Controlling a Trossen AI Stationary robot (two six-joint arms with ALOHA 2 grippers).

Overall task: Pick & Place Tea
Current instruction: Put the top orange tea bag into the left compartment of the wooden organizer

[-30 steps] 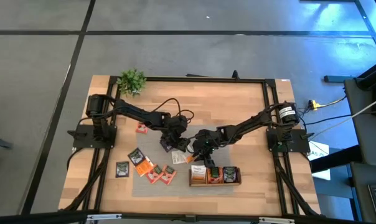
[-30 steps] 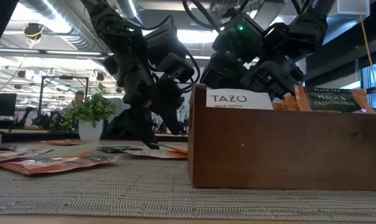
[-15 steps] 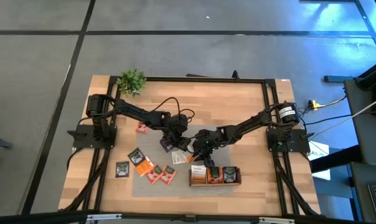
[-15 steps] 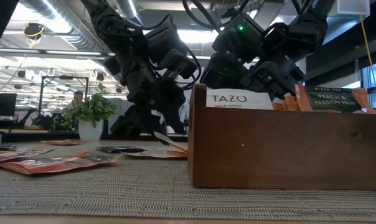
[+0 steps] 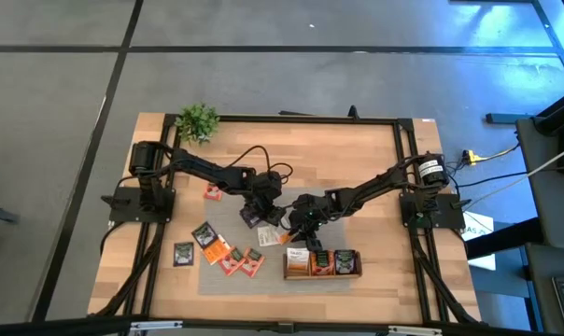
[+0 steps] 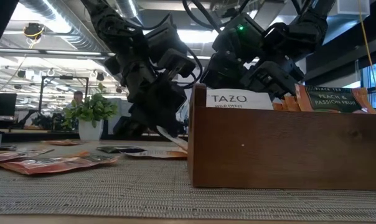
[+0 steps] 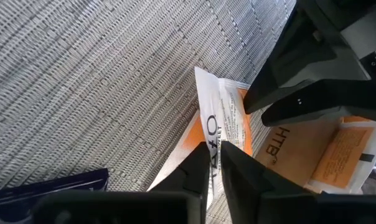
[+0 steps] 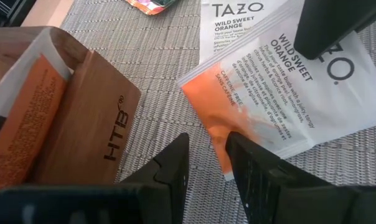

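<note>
A white-and-orange tea sachet (image 7: 214, 109) lies on the grey mat (image 5: 263, 275), just left of the wooden tray (image 5: 321, 275). My left gripper (image 7: 214, 163) is shut on it. My right gripper (image 8: 206, 168) hovers open beside the same sachet (image 8: 263, 93), close to the tray's left end (image 8: 94, 106), with nothing between its fingers. A second white sachet (image 8: 235, 15) lies flat, partly under the first. More tea sachets (image 5: 228, 257) lie flat on the mat's left part, and several stand upright in the tray (image 6: 281, 149). My left gripper pinches one edge of the white-and-orange sachet (image 7: 211, 140) between its two fingers. The fingers come from above, slanting down. The held edge (image 6: 166, 134) is tipped up off the mat, and the sachet's far part still rests low.
A small potted plant (image 5: 197, 121) stands at the table's far left corner. A single sachet (image 5: 212, 192) lies at the mat's far left corner, left of my left gripper, and a dark one (image 5: 182, 253) lies off the mat's left edge. Both arms crowd the table's middle.
My left gripper has shut on the white-and-orange sachet. The sachet lay flat on the mat before; now its held edge is tipped up while the rest stays low.
</note>
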